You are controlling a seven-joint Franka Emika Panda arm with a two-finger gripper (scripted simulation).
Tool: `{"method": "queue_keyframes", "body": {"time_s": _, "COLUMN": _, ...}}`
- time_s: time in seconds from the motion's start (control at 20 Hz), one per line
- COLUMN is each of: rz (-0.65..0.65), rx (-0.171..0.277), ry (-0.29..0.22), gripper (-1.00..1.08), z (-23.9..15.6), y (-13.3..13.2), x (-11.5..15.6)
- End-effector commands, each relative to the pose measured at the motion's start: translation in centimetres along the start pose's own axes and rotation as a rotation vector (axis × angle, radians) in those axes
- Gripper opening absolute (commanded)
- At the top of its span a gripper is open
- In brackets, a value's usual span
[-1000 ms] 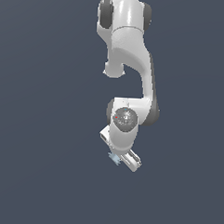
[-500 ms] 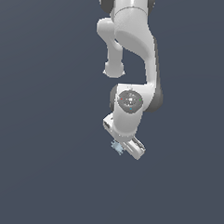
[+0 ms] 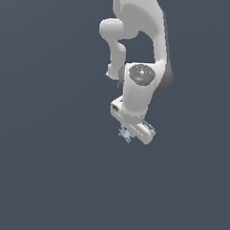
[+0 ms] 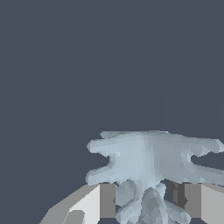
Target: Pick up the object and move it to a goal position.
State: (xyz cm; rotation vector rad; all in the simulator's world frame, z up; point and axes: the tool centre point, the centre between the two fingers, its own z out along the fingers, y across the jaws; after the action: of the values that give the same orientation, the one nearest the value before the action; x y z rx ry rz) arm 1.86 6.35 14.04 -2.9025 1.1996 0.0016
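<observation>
A flat dark slate-grey background fills both views, with no surface showing. The white arm's gripper (image 3: pixel 131 132) hangs pointing down, its fingers (image 4: pixel 107 200) closed onto the object (image 4: pixel 148 159), a pale blue-grey spiky piece pinched between them at the fingertips.

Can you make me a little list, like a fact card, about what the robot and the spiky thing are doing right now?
robot: one white arm, bent and reaching down
pincer: at the arm's low end, shut on the spiky piece
fingers: one on each side of the piece in the wrist view
spiky piece: pale blue-grey, jagged prongs sticking out past the fingers
size: piece looks much smaller than the pincer in the exterior view
background: plain dark grey-blue
goal spot: no marker visible
</observation>
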Motion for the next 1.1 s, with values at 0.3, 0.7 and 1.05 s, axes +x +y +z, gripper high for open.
{"method": "queue_keyframes", "body": {"time_s": 0.3, "rz": 0.0, "rx": 0.0, "ry": 0.0, "gripper": -1.0, "z": -5.2, "y": 2.7, "x": -4.8}}
{"method": "queue_keyframes", "body": {"time_s": 0.7, "rz": -0.001, "rx": 0.0, "ry": 0.001, "gripper": -1.0, "z": -10.2, "y": 5.1, "x": -9.3}}
{"method": "queue_keyframes", "body": {"time_s": 1.05, "rz": 0.0, "rx": -0.001, "ry": 0.003, "gripper": -1.0, "z": -14.2, "y": 7.0, "x": -12.9}}
